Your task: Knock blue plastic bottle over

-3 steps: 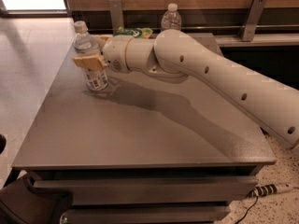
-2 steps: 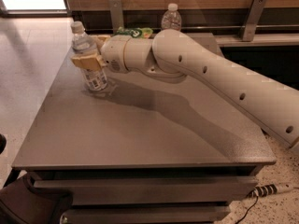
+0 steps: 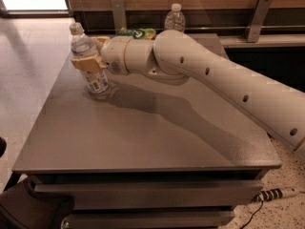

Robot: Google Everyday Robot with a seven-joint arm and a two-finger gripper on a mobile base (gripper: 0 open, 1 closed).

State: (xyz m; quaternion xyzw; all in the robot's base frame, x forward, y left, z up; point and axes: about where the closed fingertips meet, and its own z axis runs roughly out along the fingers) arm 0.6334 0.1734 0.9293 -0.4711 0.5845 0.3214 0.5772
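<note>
The blue plastic bottle point(image 3: 94, 78), clear and bluish with a white cap and a white barcode label, stands near the far left corner of the grey table point(image 3: 143, 142). It leans with its top to the left while its base rests on the table. My gripper point(image 3: 90, 56), at the end of the cream arm reaching in from the right, is at the bottle's middle. One tan finger point(image 3: 86, 64) crosses the front of the bottle and the other sits behind it, so the gripper is shut on the bottle.
A clear ribbed water bottle point(image 3: 175, 18) stands at the table's back edge, with a green packet point(image 3: 137, 32) to its left. A wooden wall and metal brackets run behind. The table's left edge is close to the blue bottle. A power strip point(image 3: 279, 193) lies on the floor at the right.
The bottle's top has tipped a little to the left and the gripper has shifted slightly left with it. The base stays at the same spot.
</note>
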